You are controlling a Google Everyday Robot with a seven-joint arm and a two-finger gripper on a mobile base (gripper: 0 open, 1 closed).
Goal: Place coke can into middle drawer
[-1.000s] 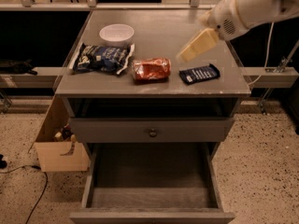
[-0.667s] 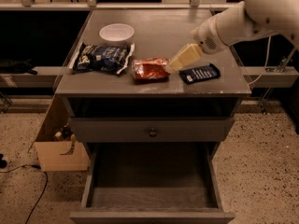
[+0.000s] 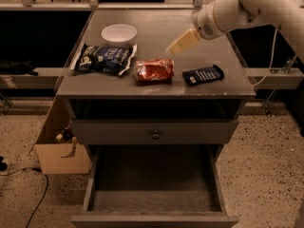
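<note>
The coke can (image 3: 153, 71) lies on its side on the cabinet top (image 3: 156, 27), near the front edge, red-orange and dented. My gripper (image 3: 178, 43) hangs above the top, behind and to the right of the can, a little apart from it, pointing down-left toward it. It holds nothing that I can see. The middle drawer (image 3: 154, 196) is pulled out wide below, its grey floor bare.
A dark blue snack bag (image 3: 103, 59) lies left of the can, a white bowl (image 3: 118, 33) behind it, and a flat navy packet (image 3: 203, 74) to the right. A shut drawer front with a round knob (image 3: 155, 135) sits above the open drawer. A cardboard box (image 3: 59, 148) stands on the floor at left.
My gripper has moved left across the cabinet top, from over the navy packet to just behind and right of the can. The can and other objects have not moved.
</note>
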